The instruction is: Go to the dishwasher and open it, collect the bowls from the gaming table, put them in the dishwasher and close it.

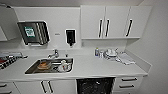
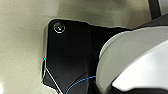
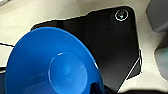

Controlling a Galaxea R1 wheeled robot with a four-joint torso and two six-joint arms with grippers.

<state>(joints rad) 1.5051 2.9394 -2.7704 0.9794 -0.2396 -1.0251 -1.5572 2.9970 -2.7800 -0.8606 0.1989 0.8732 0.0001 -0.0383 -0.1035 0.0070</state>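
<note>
The dishwasher [image 1: 95, 85] stands open below the white counter, right of the sink, and its dark inside with racks shows. In the right wrist view a bright blue bowl [image 3: 50, 65] looms large, seen from above and lifted clear of the pale floor. My right gripper [image 3: 97, 88] holds it at the rim. The left wrist view shows the robot's dark base and a grey-white bowl over the pale floor. The gaming table is out of view.
A steel sink [image 1: 31, 68] with dishes in it is set into the counter [image 1: 100, 66]. Bottles and crockery [image 1: 111, 53] stand at the back right. White drawers [image 1: 128, 82] flank the dishwasher, under wall cabinets [image 1: 115, 22]. A side wall closes off the right.
</note>
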